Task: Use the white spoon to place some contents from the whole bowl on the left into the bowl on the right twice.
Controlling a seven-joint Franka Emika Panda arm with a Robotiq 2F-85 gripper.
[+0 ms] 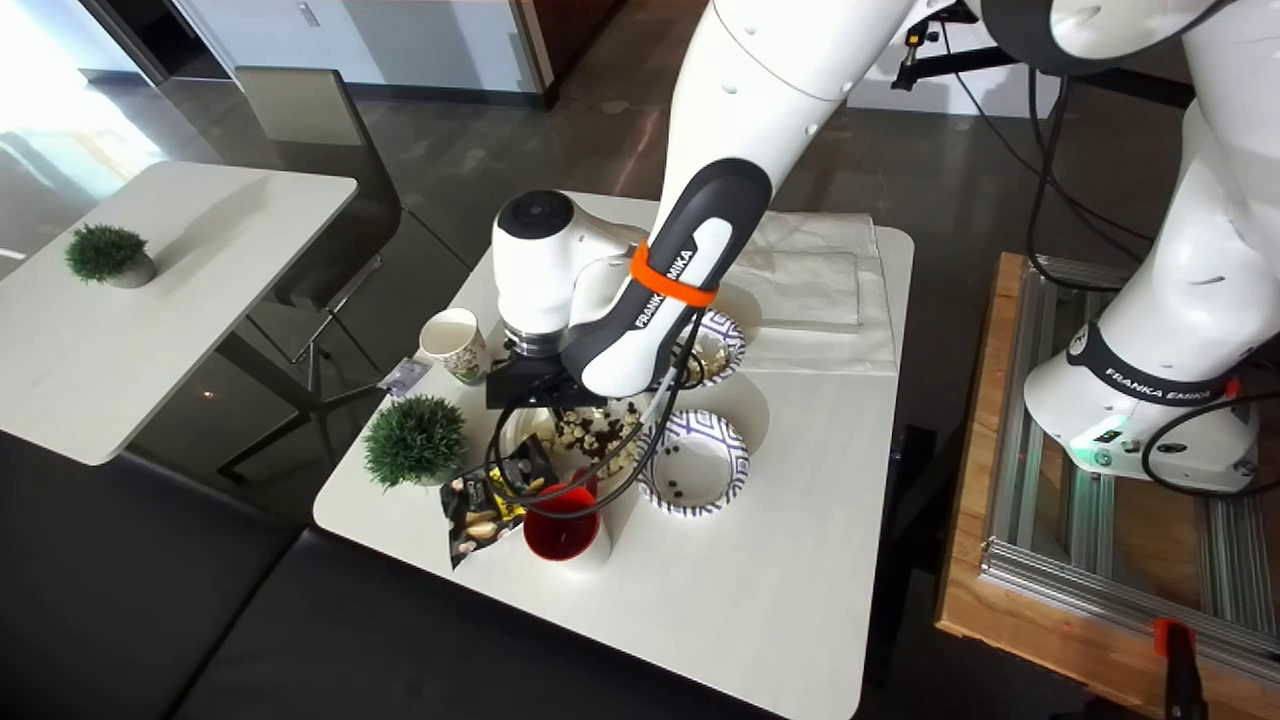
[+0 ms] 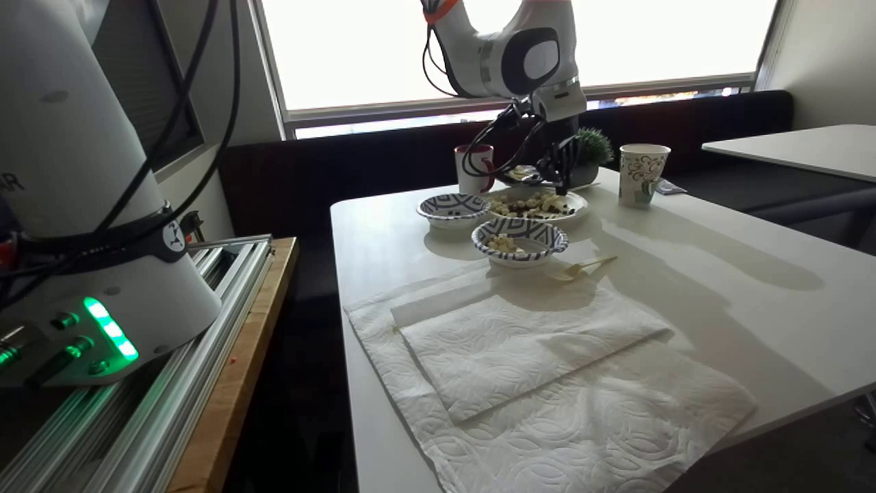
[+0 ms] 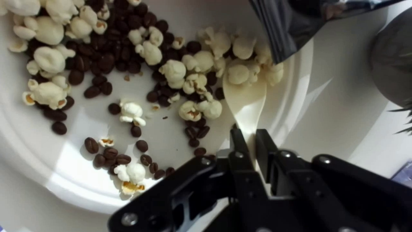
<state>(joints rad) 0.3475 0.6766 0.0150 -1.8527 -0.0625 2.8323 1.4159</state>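
Spoon (image 3: 247,104) in hand (image 3: 250,133), near plate rim (image 3: 296,90) (packet (image 3: 294,29) overlapping)

I seem to be in a seating corner, like a break room or café. In an exterior view, a black bench (image 1: 100,590) fills the lower left beside the white surface (image 1: 770,590); at the upper left stand a chair (image 1: 335,190) and another surface (image 1: 110,350) with a potted plant (image 1: 105,255), over a shiny floor (image 1: 460,140). In an exterior view, a wide window (image 2: 356,55) fills the top middle.
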